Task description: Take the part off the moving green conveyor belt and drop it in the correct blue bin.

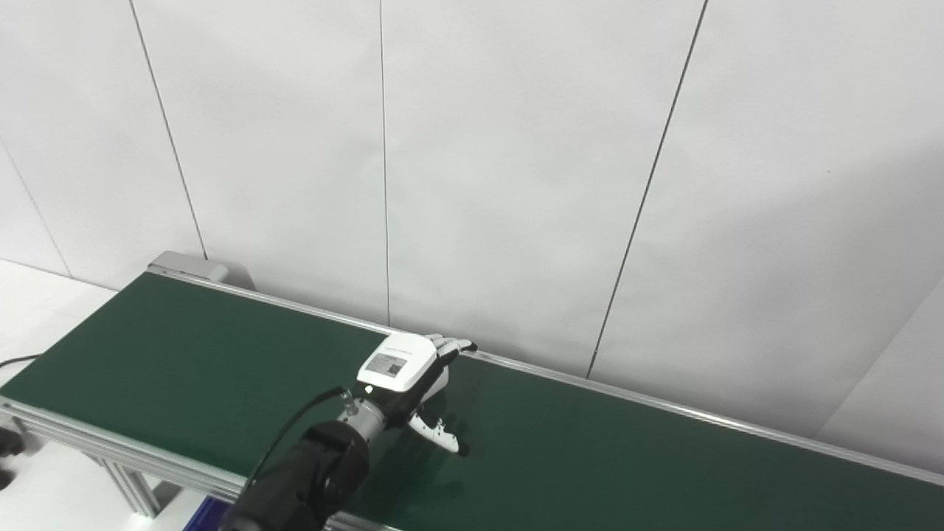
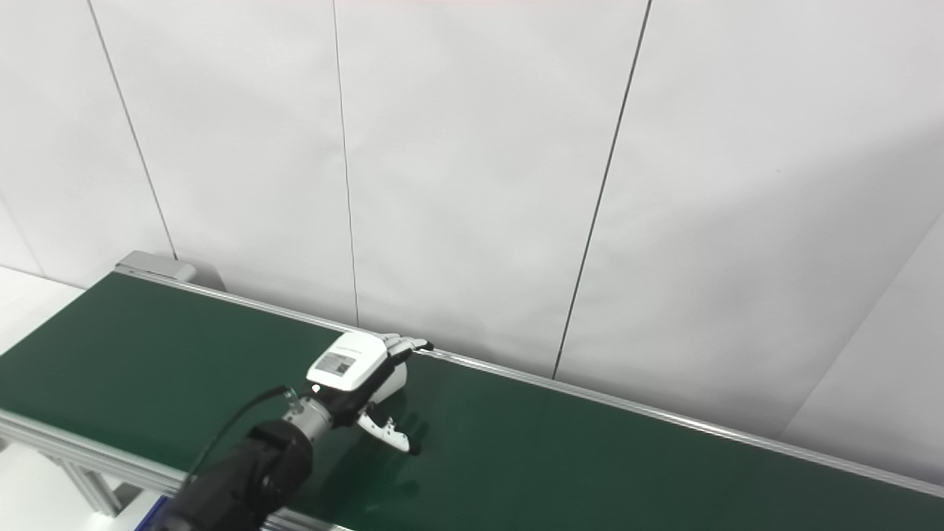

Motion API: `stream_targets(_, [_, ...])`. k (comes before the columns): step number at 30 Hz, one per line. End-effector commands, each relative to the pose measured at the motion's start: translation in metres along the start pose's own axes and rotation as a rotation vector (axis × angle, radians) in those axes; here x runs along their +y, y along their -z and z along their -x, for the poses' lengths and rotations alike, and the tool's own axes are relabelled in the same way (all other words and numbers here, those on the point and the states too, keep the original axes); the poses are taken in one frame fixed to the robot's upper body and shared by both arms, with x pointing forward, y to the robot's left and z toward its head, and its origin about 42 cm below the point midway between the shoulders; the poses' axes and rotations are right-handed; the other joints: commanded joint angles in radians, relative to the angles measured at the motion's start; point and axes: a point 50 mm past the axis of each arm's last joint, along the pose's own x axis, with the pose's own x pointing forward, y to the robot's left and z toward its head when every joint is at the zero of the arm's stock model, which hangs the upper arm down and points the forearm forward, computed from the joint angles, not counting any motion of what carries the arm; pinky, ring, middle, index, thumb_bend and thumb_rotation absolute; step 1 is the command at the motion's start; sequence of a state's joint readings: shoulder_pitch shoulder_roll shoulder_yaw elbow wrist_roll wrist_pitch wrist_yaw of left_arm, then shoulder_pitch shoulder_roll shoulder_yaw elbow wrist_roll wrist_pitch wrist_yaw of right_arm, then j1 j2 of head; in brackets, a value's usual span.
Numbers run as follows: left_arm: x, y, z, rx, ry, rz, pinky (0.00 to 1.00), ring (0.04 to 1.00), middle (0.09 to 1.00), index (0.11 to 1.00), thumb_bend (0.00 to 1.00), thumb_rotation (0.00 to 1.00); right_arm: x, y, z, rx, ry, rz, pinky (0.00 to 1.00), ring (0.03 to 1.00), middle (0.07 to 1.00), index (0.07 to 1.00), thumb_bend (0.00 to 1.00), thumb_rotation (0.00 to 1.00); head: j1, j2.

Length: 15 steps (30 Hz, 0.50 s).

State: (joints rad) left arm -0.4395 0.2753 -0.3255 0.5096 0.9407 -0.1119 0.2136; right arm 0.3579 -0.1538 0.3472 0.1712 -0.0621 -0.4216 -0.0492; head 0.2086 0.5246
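A white panelled wall [image 1: 516,184] fills most of both views, and below it the green conveyor belt [image 1: 184,369] runs diagonally from the upper left down to the lower right, edged by a silver rail [image 1: 664,409] on its far side and an aluminium frame [image 1: 110,450] on the near side. A sliver of blue [image 1: 210,512] shows at the bottom edge under the frame, likely part of a bin, though too little is visible to be sure.

Only the left hand [image 1: 413,383] is in sight, its dark arm [image 1: 310,479] reaching over the belt from the bottom edge. The hand hovers low over the far half of the belt, palm turned away from the camera, fingers [image 1: 453,344] stretched toward the rail and the thumb [image 1: 442,437] spread out to the near side: it is open and holds nothing. The right hand is out of view.

A white part can be seen at the palm side of the hand; the hand hides it only partly.

The step appears to be waiting or setting up to catch the part. To do it well, I would keep the hand spread and low, lined up across the belt's travel, let the part come between thumb and fingers, and close only once it sits fully inside the span, so that it is not knocked against the rail
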Motion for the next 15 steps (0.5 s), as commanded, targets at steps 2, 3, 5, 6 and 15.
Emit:
stream_targets(2, [0.013,-0.001,-0.014,0.016,-0.101,-0.033,0.83,0.891,0.881,0.866,0.86,0.41,0.003,-0.014,-0.006,-0.093,-0.011,-0.001,0.98,0.951,0.975,1.0,0.78,1.0,-0.005,-0.001])
stream_targets(3, [0.012,-0.003,-0.015,0.018,-0.113,-0.029,0.85,0.903,0.89,0.871,0.86,0.4,0.004,-0.014,-0.006,-0.093,-0.012,-0.001,0.98,0.949,0.974,1.0,0.78,1.0,-0.008,-0.002])
stream_targets(5, [0.012,-0.005,-0.017,0.015,-0.143,-0.021,0.86,0.904,0.892,0.871,0.85,0.41,0.004,-0.014,-0.006,-0.094,-0.014,-0.001,0.97,0.947,0.974,1.0,0.78,1.0,-0.01,-0.003])
stream_targets(6, [0.012,-0.006,-0.018,0.014,-0.153,-0.019,0.86,0.904,0.892,0.871,0.85,0.41,0.005,-0.015,-0.006,-0.094,-0.015,-0.002,0.97,0.946,0.974,1.0,0.78,1.0,-0.01,-0.003])
stream_targets(15, [0.016,-0.021,-0.023,-0.057,-0.254,0.0,0.88,0.907,0.893,0.879,0.84,0.41,0.007,-0.016,-0.006,-0.101,-0.021,0.015,0.95,0.941,0.972,1.0,0.77,1.0,-0.017,-0.004])
